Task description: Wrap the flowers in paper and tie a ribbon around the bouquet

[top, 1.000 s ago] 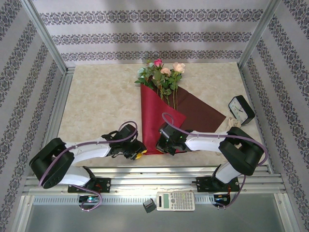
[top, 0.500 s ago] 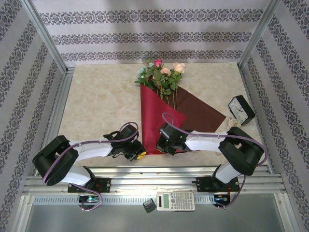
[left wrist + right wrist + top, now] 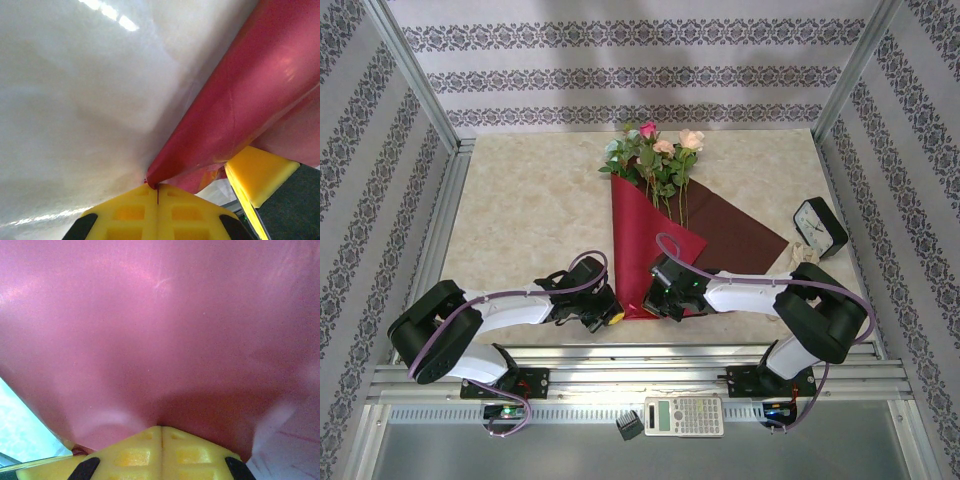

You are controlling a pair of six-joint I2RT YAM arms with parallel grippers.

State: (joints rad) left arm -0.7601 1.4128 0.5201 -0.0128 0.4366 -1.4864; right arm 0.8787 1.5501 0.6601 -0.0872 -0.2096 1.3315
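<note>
Pinching the crimson paper (image 3: pixel 638 235) at its end farthest from the flowers (image 3: pixel 658 160), with left gripper (image 3: pixel 157 192) and right gripper (image 3: pixel 161 432) both clamped shut on it, probably best lifting evenly, rolling snugly without tearing.

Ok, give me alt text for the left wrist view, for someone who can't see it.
The left gripper, yellow fingers shut, pinches the edge of the red paper, which runs up to the right. Pale table lies at left; another yellow pad sits lower right.
</note>
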